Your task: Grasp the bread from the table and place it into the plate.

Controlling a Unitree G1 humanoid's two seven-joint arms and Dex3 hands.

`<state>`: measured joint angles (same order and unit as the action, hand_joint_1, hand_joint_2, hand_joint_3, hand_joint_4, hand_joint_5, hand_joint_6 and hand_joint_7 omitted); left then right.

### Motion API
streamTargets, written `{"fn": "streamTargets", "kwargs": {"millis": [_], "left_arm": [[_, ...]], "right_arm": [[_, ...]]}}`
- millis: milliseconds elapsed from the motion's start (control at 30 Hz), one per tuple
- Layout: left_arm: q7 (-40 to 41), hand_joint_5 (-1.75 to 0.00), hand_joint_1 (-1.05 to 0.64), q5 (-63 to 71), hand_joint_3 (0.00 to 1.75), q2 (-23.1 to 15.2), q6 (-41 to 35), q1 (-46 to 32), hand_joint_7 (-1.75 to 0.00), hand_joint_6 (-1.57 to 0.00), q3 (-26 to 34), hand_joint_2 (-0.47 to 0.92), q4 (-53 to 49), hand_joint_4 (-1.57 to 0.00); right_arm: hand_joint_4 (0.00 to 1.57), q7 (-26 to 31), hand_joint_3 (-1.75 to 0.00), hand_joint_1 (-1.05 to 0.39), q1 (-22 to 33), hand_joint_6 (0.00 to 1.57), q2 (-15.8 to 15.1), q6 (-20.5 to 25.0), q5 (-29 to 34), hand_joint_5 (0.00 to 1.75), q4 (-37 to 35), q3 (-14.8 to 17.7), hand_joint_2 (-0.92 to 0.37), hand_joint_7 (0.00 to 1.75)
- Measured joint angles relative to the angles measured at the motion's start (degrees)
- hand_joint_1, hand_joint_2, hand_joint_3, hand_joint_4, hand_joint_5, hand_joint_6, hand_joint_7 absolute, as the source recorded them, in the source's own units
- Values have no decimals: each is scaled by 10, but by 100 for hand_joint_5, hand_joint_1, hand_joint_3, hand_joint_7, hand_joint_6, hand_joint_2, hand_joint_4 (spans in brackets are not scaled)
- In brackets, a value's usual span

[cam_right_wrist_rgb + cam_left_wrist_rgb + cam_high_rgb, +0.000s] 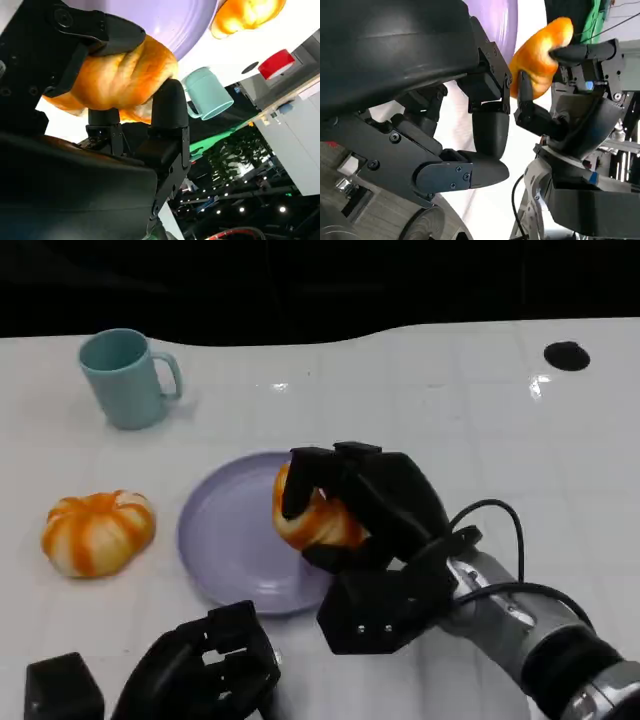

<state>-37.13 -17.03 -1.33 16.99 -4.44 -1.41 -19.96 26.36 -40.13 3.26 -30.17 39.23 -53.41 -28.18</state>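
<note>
**Bread held over the plate's edge**

A white counter (450,410) runs under a dark background along the top of the head view. A teal mug (125,377) stands at the upper left, and a second orange-and-white bun (97,531) lies at the left, a small gap away from the lavender plate (225,540) in the middle.

The right hand (365,515) comes in from the lower right, its fingers (300,480) wrapped around the bread (310,520), which sits over the plate's right side, near the rim. Whether the bread already touches the plate cannot be told. In the right wrist view the fingers press into the soft crust from both sides.

The left hand (205,670) rests at the bottom left of the head view, fingers curled in and holding nothing.

The risk, as I judge it, is in the letting go: the bread is close to the rim, so an early release could roll it onto the counter. The firm squeeze may also dent the loaf, or the fingers could nudge the plate while pulling away.
</note>
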Motion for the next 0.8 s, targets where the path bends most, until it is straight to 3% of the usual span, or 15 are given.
{"fn": "streamTargets", "kwargs": {"millis": [67,100,200,267,300,333,400,600,800], "left_arm": [[0,-175,-60,0,63,0,0,0,-145,-74,0,69,0,-79],[0,-175,-60,0,63,0,0,0,-145,-74,0,69,0,-79],[0,-175,-60,0,63,0,0,0,-145,-74,0,69,0,-79],[0,-175,-60,1,63,0,0,0,-145,-74,0,69,0,-79],[0,-175,-60,1,63,0,0,0,-144,-74,0,69,0,-79],[0,-175,-59,1,63,0,0,0,-144,-74,0,69,0,-79],[0,-175,-59,1,63,0,0,0,-145,-75,0,69,0,-80],[0,-175,-59,3,64,0,0,1,-145,-74,0,69,-1,-78],[0,-175,-59,4,64,0,0,1,-145,-73,-1,68,-1,-78]], "right_arm": [[69,-1,-79,-19,-4,77,4,0,-1,124,-8,-1,-53,64],[57,-4,-74,-22,-4,70,5,0,-1,102,-10,-2,-56,46],[35,-29,-60,-32,-5,57,5,0,-2,66,-15,-8,-64,18],[32,-46,-53,-34,-5,55,3,-1,-4,61,-16,-12,-68,13],[16,-52,-33,-44,-4,44,2,-2,-5,58,-16,-14,-81,6],[10,-62,-24,-48,-5,40,0,-2,-8,57,-15,-14,-86,3],[2,-88,-17,-54,-4,34,-4,-2,-11,56,-10,-15,-91,1],[0,-137,-15,-58,1,32,-24,6,-19,56,34,-15,-92,0],[2,-164,-17,-58,40,33,-50,11,-30,59,96,-12,-92,1]]}}
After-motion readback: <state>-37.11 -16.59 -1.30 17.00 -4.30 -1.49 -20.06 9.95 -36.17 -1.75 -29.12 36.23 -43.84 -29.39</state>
